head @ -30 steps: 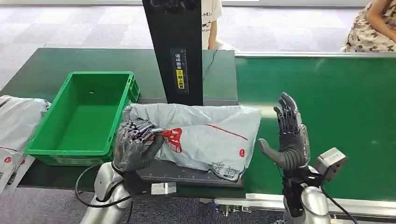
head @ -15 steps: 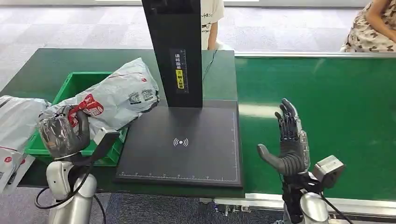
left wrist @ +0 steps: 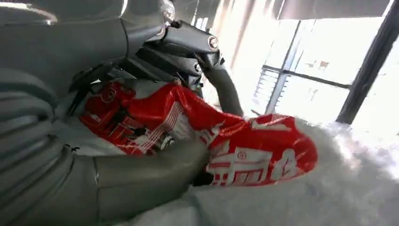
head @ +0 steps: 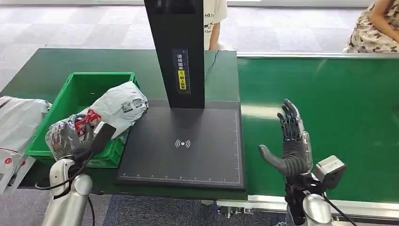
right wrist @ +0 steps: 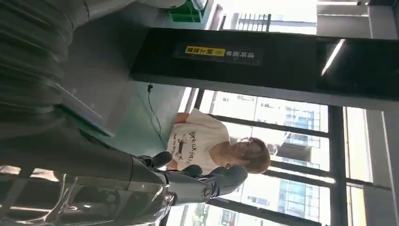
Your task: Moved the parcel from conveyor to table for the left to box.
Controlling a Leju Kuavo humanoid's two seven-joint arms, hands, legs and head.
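Parcel: the grey parcel [head: 113,109] with red print lies tilted over the near right rim of the green box [head: 77,92], its far end beside the black scanner post [head: 176,52], its near end in the left robot hand.
Left robot hand: the left robot hand [head: 70,137] clasps the red-printed end of the parcel; in the left wrist view the thumb and dark fingers [left wrist: 188,56] wrap the crumpled plastic.
Right robot hand: the right robot hand [head: 291,146] stands upright over the green conveyor [head: 339,103], fingers spread, holding nothing.
Scan pad: the black pad [head: 183,146] lies between the two hands, on the worktop [head: 56,61].
Done: the parcel is off the conveyor and at the box.
Left: lowering it fully inside and letting go, by my judgement.
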